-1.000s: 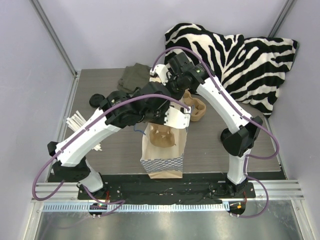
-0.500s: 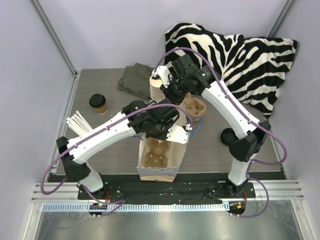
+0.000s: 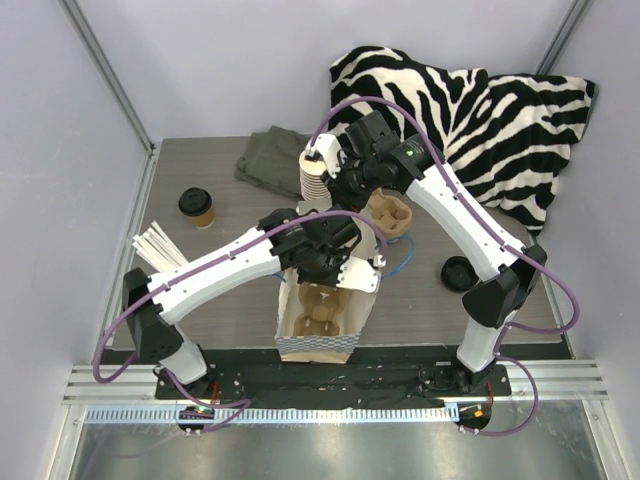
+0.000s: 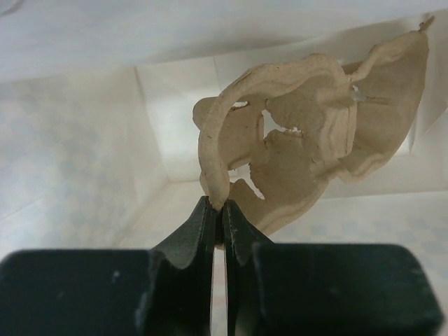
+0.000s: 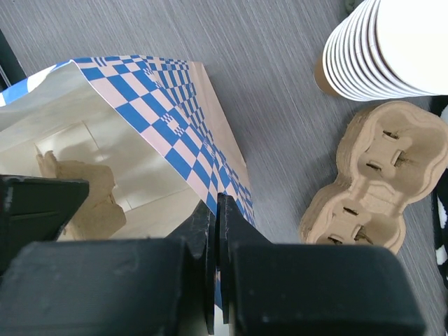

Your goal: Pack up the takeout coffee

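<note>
The small brown paper coffee cup with a round black plastic lid (image 3: 197,206) stands upright at the far left of the grey table (image 3: 420,300), touched by nothing and well apart from both arms; near it lies a fan of thin white sticks (image 3: 160,248).

The cup looks light, though whether it is filled cannot be told; its paper wall would likely dent under a hard squeeze and the press-on lid could pop off. The safest hold is probably around the body below the rim, gentle and kept upright.

At the centre stands the blue-and-white checked paper bag (image 3: 318,345), mouth up. The left gripper (image 4: 222,208) reaches down inside it, jaws all but closed, pinching the edge of a moulded brown pulp cup carrier (image 4: 308,154).

Behind the bag rises a tall stack of cream-and-brown paper cups (image 3: 314,180). The right gripper (image 5: 217,203) has its jaws pressed together on the bag's upper edge, seemingly holding the mouth open.

Further right lie a second pulp carrier (image 3: 392,215), a loose black lid (image 3: 460,272) and a zebra-striped cloth (image 3: 480,110).
</note>
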